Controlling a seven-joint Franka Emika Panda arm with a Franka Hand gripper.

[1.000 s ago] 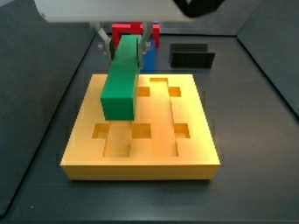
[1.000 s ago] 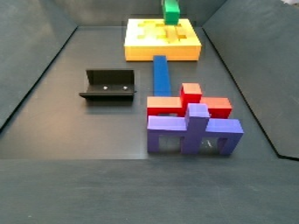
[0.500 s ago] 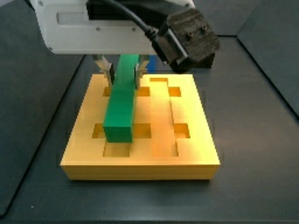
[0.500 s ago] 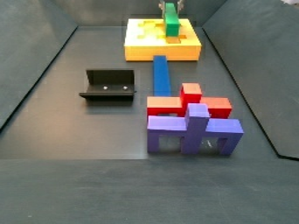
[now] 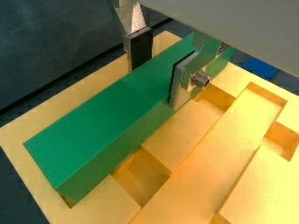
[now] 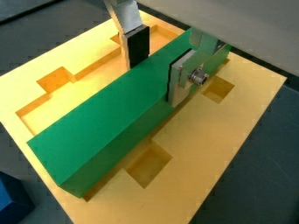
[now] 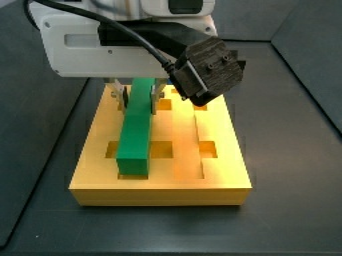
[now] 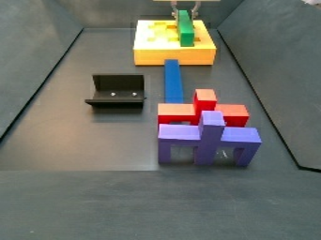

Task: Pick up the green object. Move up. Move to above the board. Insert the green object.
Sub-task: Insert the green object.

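Taking the board as your landmark: just above its near-left holes sits the free end of the green object, lying lengthwise along a groove, probably so it drops in squarely. Further back, your gripper clamps that bar across its width, fingers on both sides. Beyond the board's far edge, nothing shows clearly.

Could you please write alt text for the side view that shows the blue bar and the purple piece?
At the far end, the gripper holds the green object lengthwise over the board. Nearer lie a blue bar, a fixture, a red piece and a purple piece.
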